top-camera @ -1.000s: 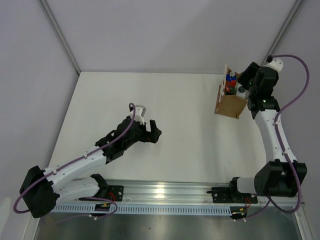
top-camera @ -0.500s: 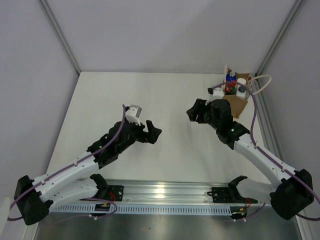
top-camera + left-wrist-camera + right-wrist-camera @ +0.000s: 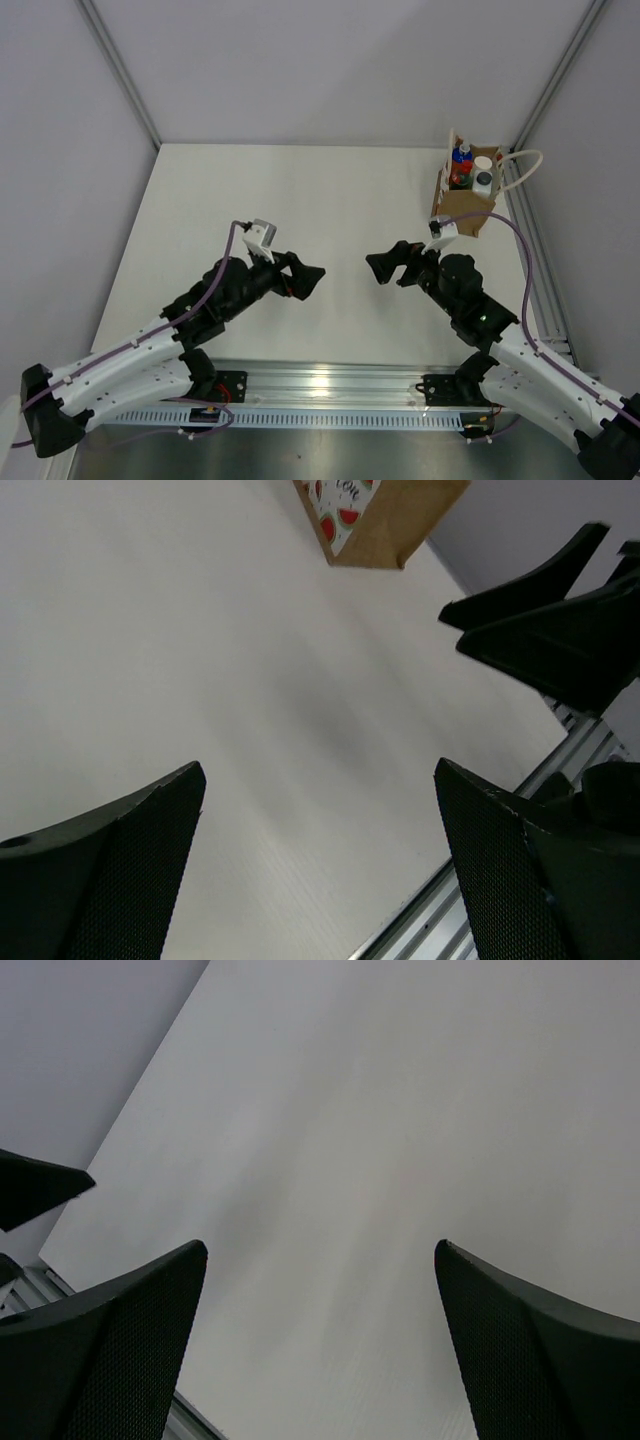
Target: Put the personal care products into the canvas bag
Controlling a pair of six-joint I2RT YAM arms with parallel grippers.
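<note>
The tan canvas bag (image 3: pixel 463 205) stands upright at the far right of the table, its white cord handle (image 3: pixel 522 163) looping to the right. Inside it show the personal care products: a blue cap on an orange-red bottle (image 3: pixel 462 157), a whitish cap (image 3: pixel 484 163) and a dark cap (image 3: pixel 483 181). My right gripper (image 3: pixel 385 266) hovers open and empty over the table's middle, well short of the bag. My left gripper (image 3: pixel 308 277) faces it, open and empty. The left wrist view shows the bag's lower corner (image 3: pixel 385 520) and the right gripper's fingers (image 3: pixel 545 620).
The white table (image 3: pixel 300 190) is bounded by grey walls at the back and both sides. A metal rail (image 3: pixel 330 385) carrying both arm bases runs along the near edge. The two grippers point at each other with a small gap between them.
My right arm has pulled back from the bag to the table's middle, and its jaws have gone from about half open to fully open. The left arm has drawn back a little towards its base.
</note>
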